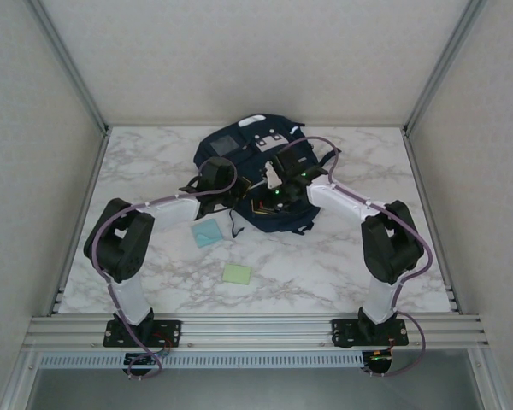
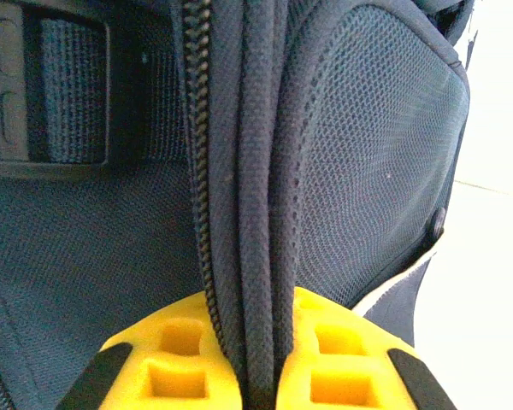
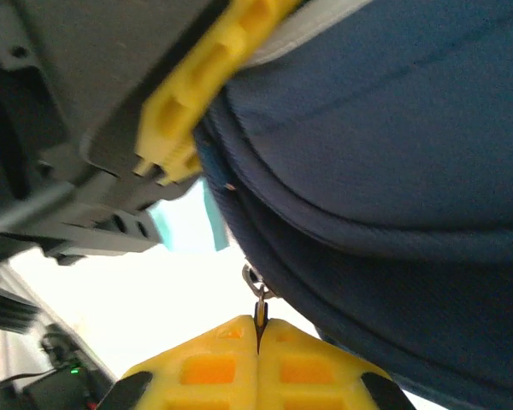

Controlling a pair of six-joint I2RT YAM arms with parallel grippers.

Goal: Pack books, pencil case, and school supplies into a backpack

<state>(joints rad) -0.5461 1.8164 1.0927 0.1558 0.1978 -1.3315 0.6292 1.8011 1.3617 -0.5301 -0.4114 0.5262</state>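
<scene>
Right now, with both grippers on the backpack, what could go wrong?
1. The right gripper pinches only the tiny zipper pull at its fingertips; a tug may slip it free.
2. The left gripper clamps the backpack edge right beside the zipper teeth, so it may get in the zipper's way.
3. The blue pad and green pad lie on the table; zipping shut now would leave them out.

The navy backpack (image 1: 239, 149) lies flat mid-desk (image 1: 368, 162). Toward the near edge lie the light-blue pad (image 1: 209, 232) and pale-green pad (image 1: 237, 273), apart.
</scene>
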